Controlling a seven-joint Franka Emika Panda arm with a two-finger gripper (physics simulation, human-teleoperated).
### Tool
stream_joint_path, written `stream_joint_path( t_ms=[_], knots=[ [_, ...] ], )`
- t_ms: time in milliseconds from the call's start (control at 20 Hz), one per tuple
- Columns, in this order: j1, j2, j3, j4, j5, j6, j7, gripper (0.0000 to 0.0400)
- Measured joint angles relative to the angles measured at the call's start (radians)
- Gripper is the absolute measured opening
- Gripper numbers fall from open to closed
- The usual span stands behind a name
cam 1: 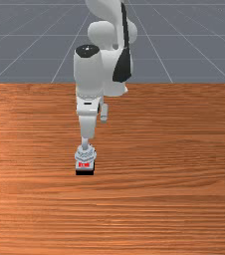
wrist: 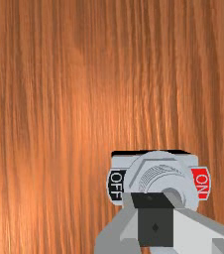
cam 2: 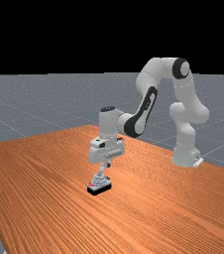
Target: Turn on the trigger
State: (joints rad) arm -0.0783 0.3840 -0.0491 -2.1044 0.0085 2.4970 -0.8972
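Observation:
The gripper (cam 1: 87,135) points down at the switch (cam 1: 85,155), a grey ribbed housing on a black base with a red label on its near face. In the far view the gripper (cam 2: 107,164) is just above the switch (cam 2: 99,184), beside the top of its pale lever (cam 2: 102,169), which leans to the far view's right. In the wrist view the gripper (wrist: 155,201) has its fingers together over the housing (wrist: 143,171), hiding much of the lever. The red ON label (wrist: 201,183) and black OFF label (wrist: 116,184) are on opposite sides.
The wooden table (cam 1: 174,199) extends around the switch. Behind the hand, the arm (cam 2: 146,111) rises and bends back to its base (cam 2: 185,156) at the far view's right.

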Motion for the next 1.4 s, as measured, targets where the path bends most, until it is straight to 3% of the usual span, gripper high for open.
stream_joint_path(
  t_ms=[50,550,750,850,900,1400],
  knots=[
    [0.006,0.001,-0.007,0.009,-0.003,-0.040,0.028,0.0000],
    [-0.010,-0.011,0.004,-0.032,0.025,0.009,0.001,0.0000],
    [-0.008,-0.030,0.001,-0.064,-0.001,0.025,-0.024,0.0000],
    [-0.024,-0.028,0.013,-0.059,0.044,0.015,-0.032,0.0000],
    [-0.002,-0.028,-0.012,-0.060,0.013,0.022,0.039,0.0000],
    [-0.027,-0.025,-0.005,-0.054,0.024,0.017,-0.023,0.0000]
  ],
)
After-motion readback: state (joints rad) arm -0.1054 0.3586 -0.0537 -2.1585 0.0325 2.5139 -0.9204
